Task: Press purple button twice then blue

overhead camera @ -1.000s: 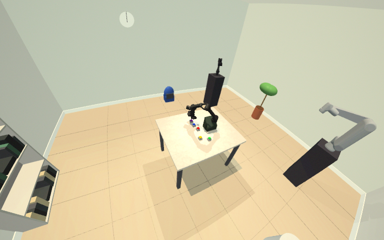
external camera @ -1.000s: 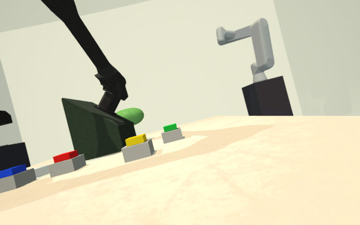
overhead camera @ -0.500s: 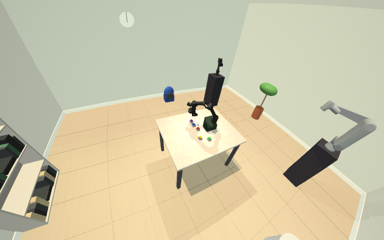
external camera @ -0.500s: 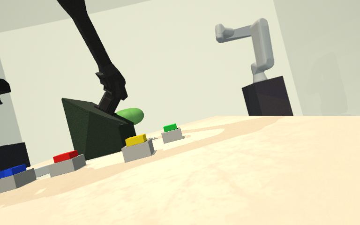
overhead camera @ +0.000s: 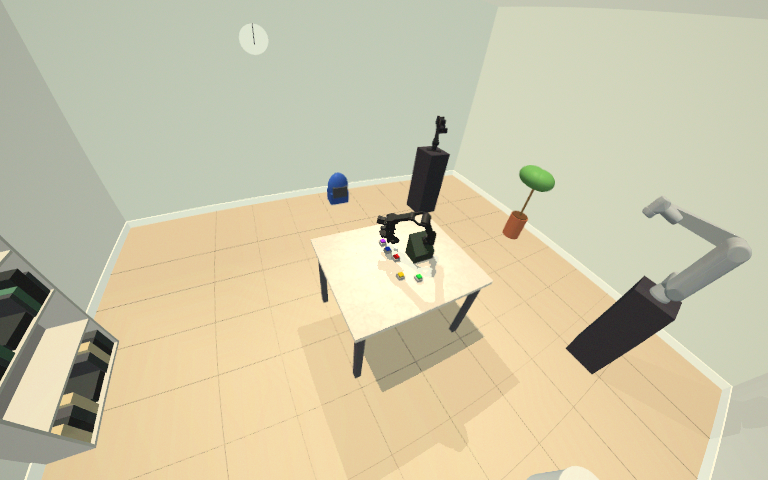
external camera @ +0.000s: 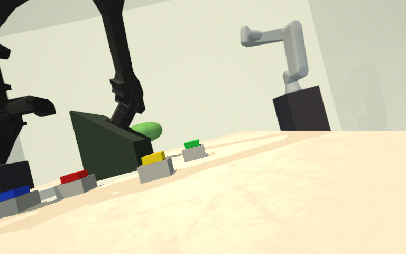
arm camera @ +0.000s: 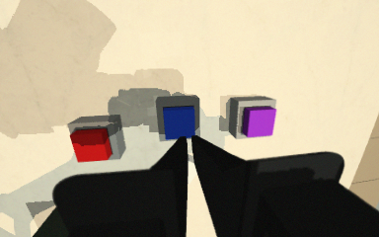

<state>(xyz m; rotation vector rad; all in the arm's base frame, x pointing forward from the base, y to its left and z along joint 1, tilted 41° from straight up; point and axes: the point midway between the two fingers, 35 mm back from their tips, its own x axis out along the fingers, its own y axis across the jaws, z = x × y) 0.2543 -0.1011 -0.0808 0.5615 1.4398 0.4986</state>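
You are seeing the black parallel gripper (arm camera: 189, 139) hanging with its jaws nearly closed and gripping nothing, tips pointing at the near edge of the square blue push-button (arm camera: 179, 121). Just right of that blue button the square purple push-button (arm camera: 259, 121) is sitting on the cream surface (arm camera: 296, 59), and the red one (arm camera: 90, 144) left of it
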